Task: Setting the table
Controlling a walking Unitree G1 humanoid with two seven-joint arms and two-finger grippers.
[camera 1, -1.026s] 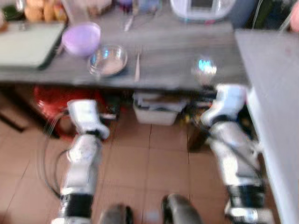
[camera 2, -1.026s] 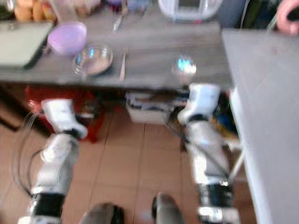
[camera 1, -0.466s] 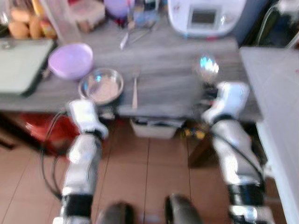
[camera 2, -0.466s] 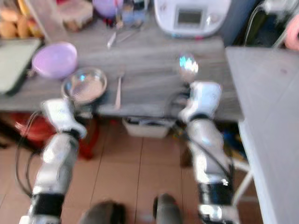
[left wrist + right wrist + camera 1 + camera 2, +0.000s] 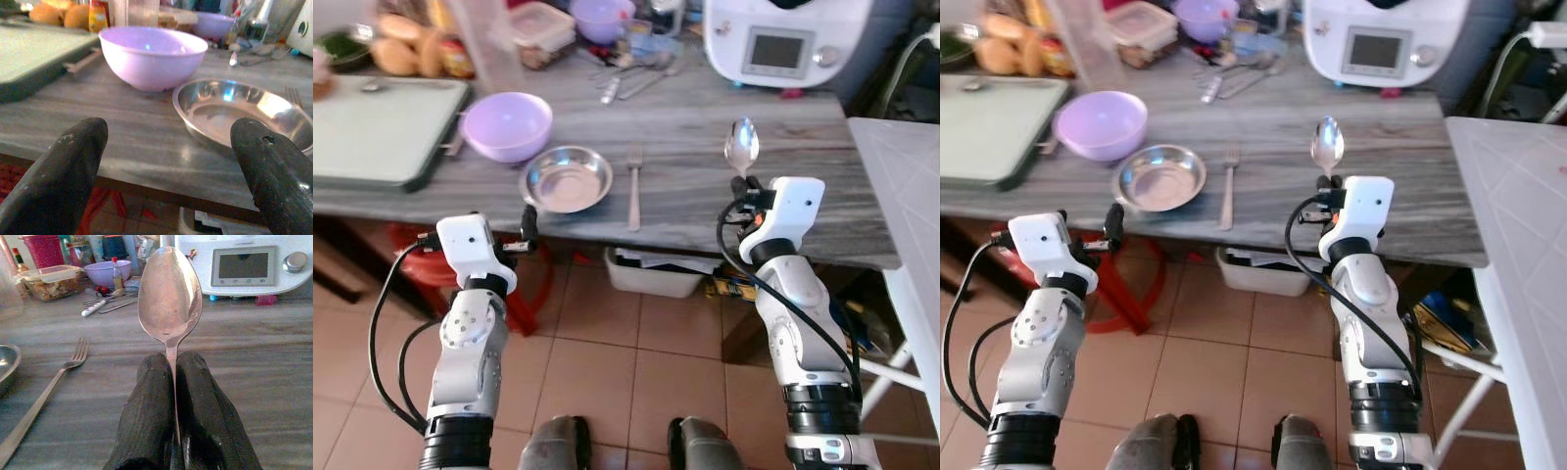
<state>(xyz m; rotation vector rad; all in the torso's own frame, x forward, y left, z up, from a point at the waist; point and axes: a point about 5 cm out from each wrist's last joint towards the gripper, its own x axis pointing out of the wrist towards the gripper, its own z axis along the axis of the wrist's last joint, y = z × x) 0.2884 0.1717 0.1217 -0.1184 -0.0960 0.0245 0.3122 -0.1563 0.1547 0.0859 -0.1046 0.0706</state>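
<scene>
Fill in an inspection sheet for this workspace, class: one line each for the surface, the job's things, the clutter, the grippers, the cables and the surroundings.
Surface: grey wood-grain table, bare along its front right.
Job's things: spoon held bowl-up; fork lying beside the steel dish; lilac bowl behind the dish.
Clutter: green board, white appliance, loose cutlery and food container at the back.
Grippers: right gripper shut on the spoon's handle; left gripper open, at the table edge facing the dish.
Cables: black cables loop along both arms.
Surroundings: tiled floor, white bin under the table.
</scene>
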